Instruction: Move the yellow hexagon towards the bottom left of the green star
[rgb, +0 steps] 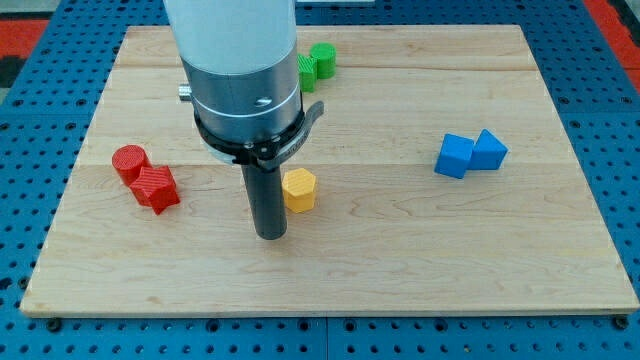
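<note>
**Student:** Where did the yellow hexagon (299, 189) lie when you paused the run?

**Instructor:** You had it near the centre of the counter (400, 250), just beside my tip (271, 236). From the tip, the block sat at about one o'clock, its near face close to the rod; whether they touched could not be told from this view.

**Student:** And the claw?

**Instructor:** There was none. The arm ended in a bare dark rod with nothing to open or close, so you could only push.

**Student:** How would you have expected the block to handle?

**Instructor:** As a judgement: small, rigid and light, likely to slide freely on the smooth wood. Its flat facets were the places to press. A push off-centre would probably have spun it aside, so you would have wanted contact square on one face.

**Student:** Where was the goal?

**Instructor:** The green star (310, 70) stood at twelve o'clock from the hexagon, partly hidden behind the arm, with a green cylinder (324, 59) beside it. The spot at the star's seven o'clock was also hidden by the arm. The red blocks (146, 178) lay at nine o'clock, the blue blocks (470, 153) at three o'clock, both well apart.
</note>
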